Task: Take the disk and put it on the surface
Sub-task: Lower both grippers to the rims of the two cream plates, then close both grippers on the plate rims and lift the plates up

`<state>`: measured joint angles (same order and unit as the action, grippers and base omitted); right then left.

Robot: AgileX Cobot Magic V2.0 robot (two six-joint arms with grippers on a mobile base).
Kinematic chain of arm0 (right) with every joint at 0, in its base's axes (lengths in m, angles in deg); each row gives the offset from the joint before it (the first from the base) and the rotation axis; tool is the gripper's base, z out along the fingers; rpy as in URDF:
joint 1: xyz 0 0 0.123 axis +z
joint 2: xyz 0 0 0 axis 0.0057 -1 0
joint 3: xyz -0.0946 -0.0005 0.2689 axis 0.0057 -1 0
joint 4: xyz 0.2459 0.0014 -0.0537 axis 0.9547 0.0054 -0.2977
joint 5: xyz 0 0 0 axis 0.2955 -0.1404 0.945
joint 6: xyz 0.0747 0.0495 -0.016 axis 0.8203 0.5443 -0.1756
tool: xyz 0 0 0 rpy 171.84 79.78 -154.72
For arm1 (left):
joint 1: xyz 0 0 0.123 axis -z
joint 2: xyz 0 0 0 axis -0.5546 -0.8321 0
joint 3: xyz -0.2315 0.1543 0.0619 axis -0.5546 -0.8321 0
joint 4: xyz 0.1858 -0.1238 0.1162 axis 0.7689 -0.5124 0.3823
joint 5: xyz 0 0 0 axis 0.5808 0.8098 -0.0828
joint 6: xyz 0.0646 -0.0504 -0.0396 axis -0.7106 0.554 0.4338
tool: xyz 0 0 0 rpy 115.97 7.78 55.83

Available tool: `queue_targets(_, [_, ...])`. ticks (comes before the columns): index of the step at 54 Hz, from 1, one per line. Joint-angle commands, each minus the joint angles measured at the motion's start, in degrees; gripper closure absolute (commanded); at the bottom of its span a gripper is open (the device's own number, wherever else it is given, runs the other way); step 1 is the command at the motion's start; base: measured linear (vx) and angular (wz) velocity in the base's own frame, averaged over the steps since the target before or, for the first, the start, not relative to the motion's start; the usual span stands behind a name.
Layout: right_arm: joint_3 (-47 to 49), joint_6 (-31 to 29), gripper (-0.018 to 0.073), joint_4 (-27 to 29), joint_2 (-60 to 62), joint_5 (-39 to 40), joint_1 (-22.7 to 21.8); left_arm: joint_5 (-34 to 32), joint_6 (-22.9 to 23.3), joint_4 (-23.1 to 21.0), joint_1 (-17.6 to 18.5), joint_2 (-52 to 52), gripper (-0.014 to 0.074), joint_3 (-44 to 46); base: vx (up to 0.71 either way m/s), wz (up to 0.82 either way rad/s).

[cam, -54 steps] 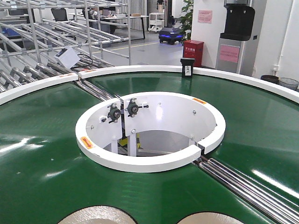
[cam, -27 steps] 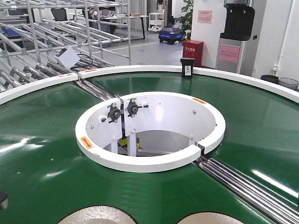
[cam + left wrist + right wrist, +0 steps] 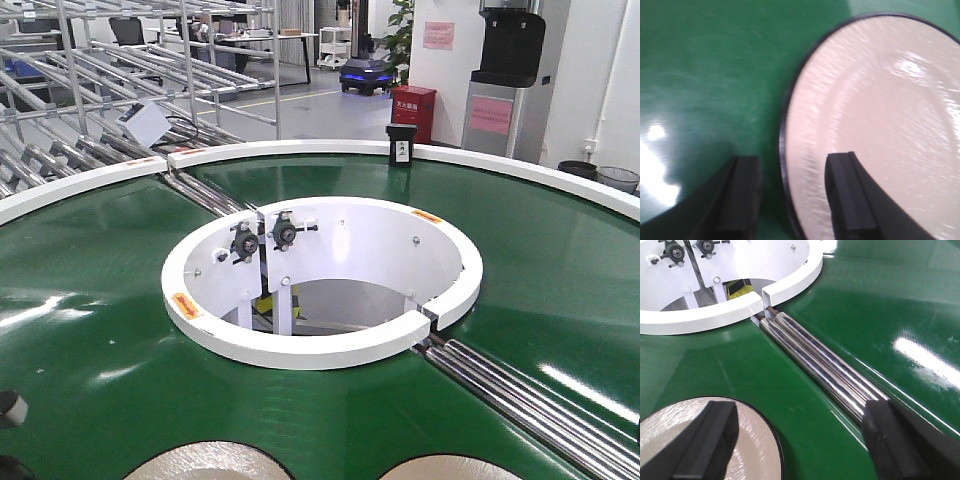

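Two pale, brushed disks with dark rims lie on the green belt point(image 3: 90, 330) at the front view's bottom edge: a left disk point(image 3: 205, 462) and a right disk point(image 3: 465, 468). My left gripper point(image 3: 795, 197) is open and low over the left disk point(image 3: 875, 125). The disk's rim runs between its two black fingers point(image 3: 742, 195), with one finger over the belt and the other over the disk face. My right gripper point(image 3: 800, 440) is open wide, its left finger above the right disk point(image 3: 757, 450) and its right finger above the rollers. The surface is in view.
A white inner ring point(image 3: 300, 350) surrounds the conveyor's central hole. Shiny steel rollers point(image 3: 815, 360) cross the belt diagonally, right of the right disk. A small black box point(image 3: 401, 143) stands on the far outer rim. Part of the left arm point(image 3: 10, 408) shows at the lower left corner.
In the front view, part of the left arm has come into the lower left corner and moved further in. The disks and belt look unchanged.
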<state>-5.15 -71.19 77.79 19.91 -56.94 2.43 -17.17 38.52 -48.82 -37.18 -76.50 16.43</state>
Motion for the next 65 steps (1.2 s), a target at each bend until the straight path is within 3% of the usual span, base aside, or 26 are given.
queue_targets(1, [1.84,-0.04,-0.0013,-0.17,0.05,4.57,-0.05,0.77,-2.88,-4.71,-0.06,-1.34,0.0171,1.77,0.0,0.0])
queue_targets(13, [1.84,0.01,-0.0013,-0.13,0.05,4.5,-0.05,0.11,-4.32,-4.82,-0.06,-7.06,0.0171,1.88,0.0,0.0])
queue_targets(18, [1.84,0.01,-0.0013,-0.13,0.05,4.5,-0.05,2.52,-7.3,-5.68,0.14,-8.44,0.0172,2.1,0.0,0.0])
queue_targets(31, [1.84,0.01,-0.0013,-0.13,0.05,4.5,-0.05,13.72,-18.54,-16.44,0.15,-9.98,0.0188,2.16,0.0,0.0])
queue_targets(42, [1.84,0.01,-0.0013,-0.13,0.05,4.45,-0.05,17.04,-21.53,-22.22,0.15,-11.3,0.0202,2.16,0.0,0.0])
queue_targets(50, [1.84,-0.04,-0.0013,-0.18,0.05,4.45,-0.05,16.42,-21.65,-22.8,0.15,-11.42,0.0267,2.16,0.0,0.0])
queue_targets(51, [1.84,-0.04,-0.0013,-0.18,0.05,4.45,-0.05,15.65,-21.65,-22.87,0.15,-11.42,0.0327,2.16,0.0,0.0])
queue_targets(55, [1.84,-0.04,-0.0013,-0.18,0.05,4.45,-0.05,14.02,-21.65,-23.44,0.15,-11.42,0.0385,2.16,0.0,0.0])
queue_targets(65, [1.84,-0.04,-0.0013,-0.18,0.05,4.45,-0.05,13.82,-21.65,-30.74,0.15,-11.42,0.0498,2.16,0.0,0.0])
